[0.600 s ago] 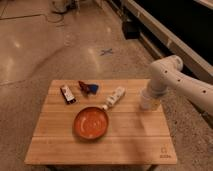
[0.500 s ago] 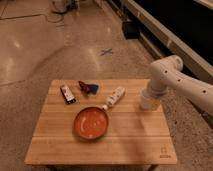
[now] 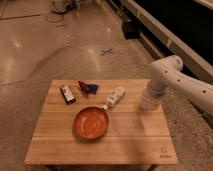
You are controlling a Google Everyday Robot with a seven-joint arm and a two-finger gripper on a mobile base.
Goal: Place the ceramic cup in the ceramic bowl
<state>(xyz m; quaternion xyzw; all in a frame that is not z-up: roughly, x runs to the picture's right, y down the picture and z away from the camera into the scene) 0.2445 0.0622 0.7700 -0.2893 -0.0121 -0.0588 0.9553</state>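
Observation:
The ceramic bowl (image 3: 91,122) is orange-red, wide and shallow, and sits at the middle of the wooden table (image 3: 135,145). The small whitish thing near the table's right edge is my gripper, not the ceramic cup. My gripper (image 3: 151,95) comes down from the white arm over the table's right side, well above the table top. The gripper is apart from the bowl, well to its right.
A white oblong bottle with dark spots (image 3: 114,97) lies just behind the bowl's right rim. A red and blue packet (image 3: 88,87) and a small dark bar (image 3: 67,94) lie at the back left. A blue cross mark (image 3: 106,51) is on the floor.

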